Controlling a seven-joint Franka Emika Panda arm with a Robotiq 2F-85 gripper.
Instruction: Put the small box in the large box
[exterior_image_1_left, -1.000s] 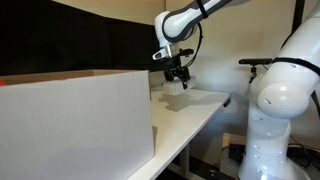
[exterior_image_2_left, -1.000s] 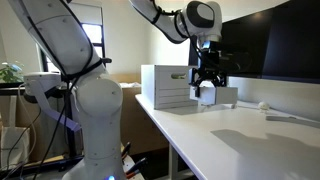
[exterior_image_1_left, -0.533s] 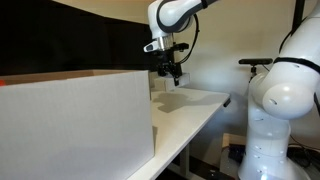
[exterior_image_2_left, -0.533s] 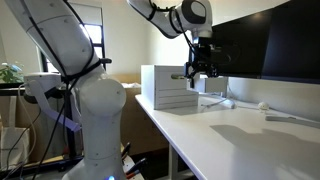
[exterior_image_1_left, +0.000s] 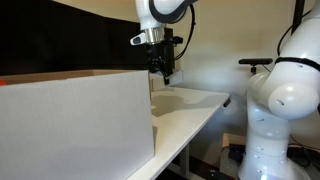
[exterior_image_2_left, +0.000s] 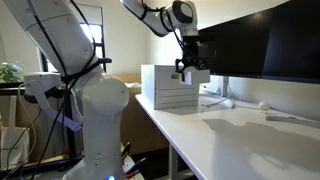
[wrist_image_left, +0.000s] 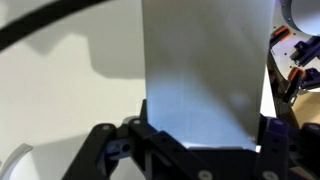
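Gripper (exterior_image_1_left: 165, 68) up off table (exterior_image_1_left: 195, 103) since a second ago, swung over toward large box (exterior_image_1_left: 75, 120), small box carried along. Jaws pinching small box (wrist_image_left: 205, 70); in wrist view it fills the gap between fingers (wrist_image_left: 100, 150). In both exterior views gripper hangs level with large box's top edge, just beside its end. Small box in air, clear of table, not inside large box. Monitor (exterior_image_2_left: 262, 48) behind.
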